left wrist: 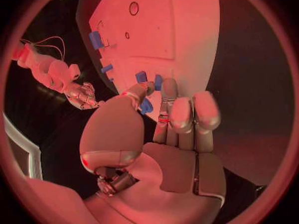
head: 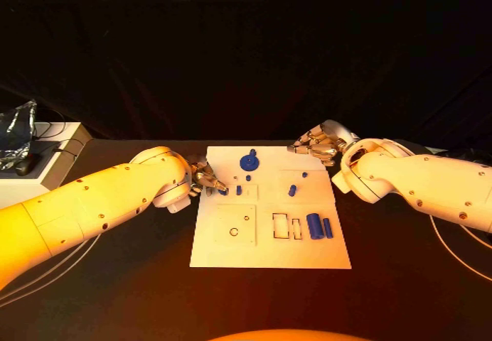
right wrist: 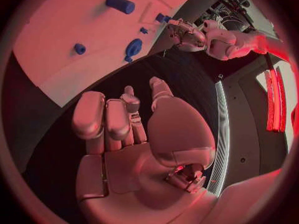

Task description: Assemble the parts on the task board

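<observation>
The white task board (head: 271, 245) lies in the middle of the black table. My left hand (head: 205, 179) is at the board's left edge and pinches a small blue part (left wrist: 146, 106) between thumb and a finger, just over the board. Another small blue peg (head: 239, 190) stands right beside it. A blue gear-like part (head: 249, 162) sits near the far edge, with a short peg (head: 292, 190) mid-board and two blue cylinders (head: 320, 226) at the right. My right hand (head: 318, 144) hovers off the board's far right corner, fingers apart and holding nothing (right wrist: 124, 124).
A square outline with a small hole (head: 236, 226) and two rectangular slots (head: 287, 226) mark the board's near half. A white box with gear and cables (head: 41, 160) stands at the table's far left. Bare black table surrounds the board.
</observation>
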